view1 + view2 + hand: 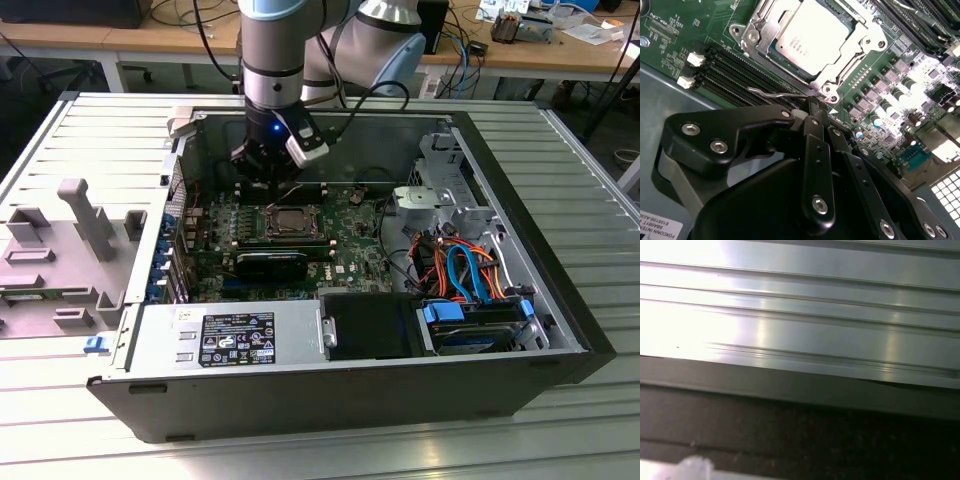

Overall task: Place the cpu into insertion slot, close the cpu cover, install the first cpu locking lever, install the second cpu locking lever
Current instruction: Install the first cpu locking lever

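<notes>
Sitting in the socket at upper centre, cpu [807,35] has cover [860,27] closed. End effector [814,107] looks pinched near lever [775,93]; grip unclear. Risk: wire slips, springs back.

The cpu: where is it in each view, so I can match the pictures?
Exterior view: the cpu sits mid-motherboard, just below the gripper.
Second wrist view: the cpu lies inside the cpu cover.
First wrist view: ribbed metal and a dark edge.
Shared landmark: the cpu cover.
</notes>
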`<state>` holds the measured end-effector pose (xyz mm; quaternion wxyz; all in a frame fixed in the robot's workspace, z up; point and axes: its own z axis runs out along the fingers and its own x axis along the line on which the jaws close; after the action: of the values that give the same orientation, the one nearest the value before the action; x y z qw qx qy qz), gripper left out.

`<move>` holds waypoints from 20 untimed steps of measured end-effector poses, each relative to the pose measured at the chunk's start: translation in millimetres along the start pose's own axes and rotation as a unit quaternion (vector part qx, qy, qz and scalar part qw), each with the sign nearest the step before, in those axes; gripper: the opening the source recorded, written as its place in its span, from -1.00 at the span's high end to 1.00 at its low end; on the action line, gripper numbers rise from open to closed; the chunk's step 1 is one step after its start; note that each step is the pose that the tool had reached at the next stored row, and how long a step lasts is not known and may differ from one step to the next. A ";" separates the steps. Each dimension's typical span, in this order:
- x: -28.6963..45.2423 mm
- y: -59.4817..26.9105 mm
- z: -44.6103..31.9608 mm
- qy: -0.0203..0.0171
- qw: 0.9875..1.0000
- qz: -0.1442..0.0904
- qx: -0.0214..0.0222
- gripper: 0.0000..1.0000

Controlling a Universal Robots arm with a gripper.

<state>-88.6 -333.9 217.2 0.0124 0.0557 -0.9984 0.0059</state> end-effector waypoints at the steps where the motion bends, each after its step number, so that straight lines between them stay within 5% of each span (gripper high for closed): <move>1: -0.3 -0.1 0.0 0.000 1.000 0.000 0.000 0.79; 11: -8.5 -1.2 3.0 0.001 1.000 0.000 0.000 0.79; 20: -27.9 -3.4 5.5 0.006 1.000 0.000 -0.001 0.79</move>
<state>-60.7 -334.3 211.1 0.0181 0.0558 -0.9983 0.0056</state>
